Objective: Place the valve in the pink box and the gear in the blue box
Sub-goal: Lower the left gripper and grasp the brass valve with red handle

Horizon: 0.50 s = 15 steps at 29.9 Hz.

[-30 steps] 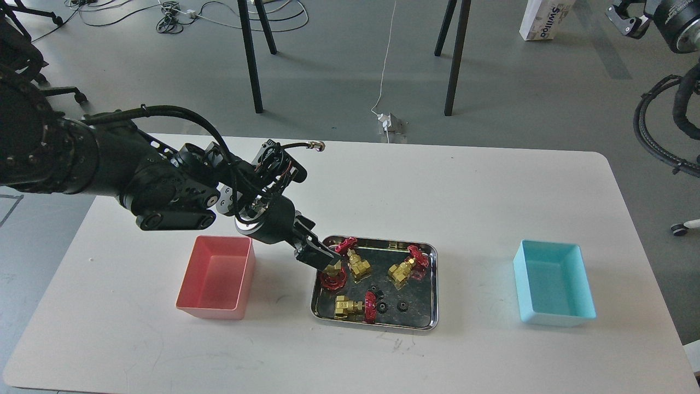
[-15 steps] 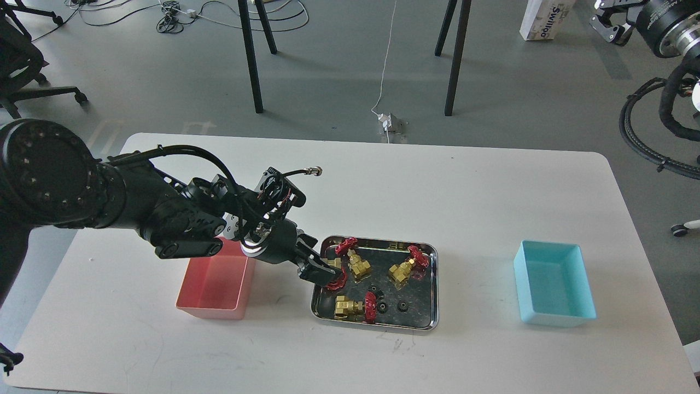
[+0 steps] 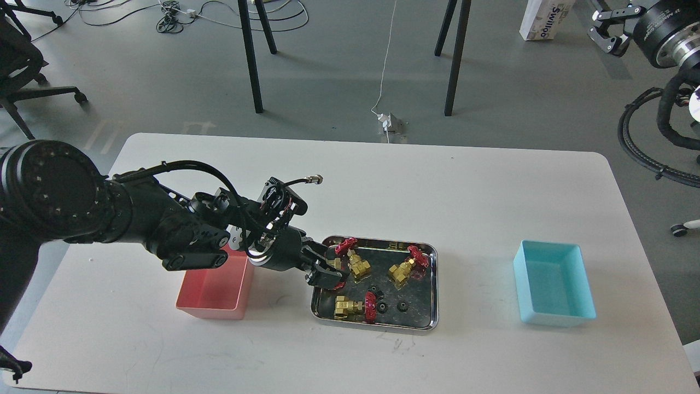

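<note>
Several brass valves with red handwheels lie in a steel tray (image 3: 377, 324): one (image 3: 355, 262) at the back left, one (image 3: 406, 268) at the back right, one (image 3: 353, 306) at the front. My left gripper (image 3: 328, 271) is low over the tray's left end, its dark fingers on either side of a further valve (image 3: 338, 284), which is mostly hidden. Three tiny black gears (image 3: 383, 306) lie in the tray's middle. The pink box (image 3: 210, 309) stands left of the tray, partly under my left arm. The blue box (image 3: 555, 318) stands at the right. My right gripper (image 3: 604, 30) is raised at the top right, off the table.
The white table (image 3: 465, 208) has straight edges and rounded corners. Black chair and stand legs, cables and a white carton stand on the floor behind it. My left arm's cable loop (image 3: 306, 179) sticks up above the wrist.
My left gripper has dropped lower into the tray's left end and now covers most of the left valve. The arm has swung lower over the pink box. The right arm shifted slightly.
</note>
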### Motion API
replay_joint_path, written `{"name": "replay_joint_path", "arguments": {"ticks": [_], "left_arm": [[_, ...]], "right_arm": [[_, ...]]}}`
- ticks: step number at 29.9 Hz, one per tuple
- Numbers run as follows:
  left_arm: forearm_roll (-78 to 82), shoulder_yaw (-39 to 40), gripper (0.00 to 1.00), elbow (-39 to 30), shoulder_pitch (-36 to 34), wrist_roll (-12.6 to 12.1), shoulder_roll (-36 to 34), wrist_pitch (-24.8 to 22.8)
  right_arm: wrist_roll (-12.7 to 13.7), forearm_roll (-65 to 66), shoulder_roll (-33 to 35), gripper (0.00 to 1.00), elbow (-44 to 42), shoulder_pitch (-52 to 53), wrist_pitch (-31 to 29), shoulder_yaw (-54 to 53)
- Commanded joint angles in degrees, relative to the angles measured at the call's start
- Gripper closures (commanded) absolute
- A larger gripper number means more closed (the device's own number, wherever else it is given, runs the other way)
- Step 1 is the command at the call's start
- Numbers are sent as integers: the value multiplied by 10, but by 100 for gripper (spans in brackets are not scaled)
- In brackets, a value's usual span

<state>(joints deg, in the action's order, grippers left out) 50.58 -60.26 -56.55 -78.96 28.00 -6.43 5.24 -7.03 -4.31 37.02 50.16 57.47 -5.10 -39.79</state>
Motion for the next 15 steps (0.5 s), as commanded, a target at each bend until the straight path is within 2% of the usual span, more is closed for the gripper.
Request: {"name": "replay_joint_path", "arguments": {"ticks": [1, 15], "left_arm": [[4, 3, 18, 0, 0, 0, -1, 0], [20, 2, 33, 6, 9, 0, 10, 0]], "right_arm": [[0, 0, 2, 0, -1, -6, 0, -1], [0, 0, 9, 0, -2, -20, -1, -2]]}}
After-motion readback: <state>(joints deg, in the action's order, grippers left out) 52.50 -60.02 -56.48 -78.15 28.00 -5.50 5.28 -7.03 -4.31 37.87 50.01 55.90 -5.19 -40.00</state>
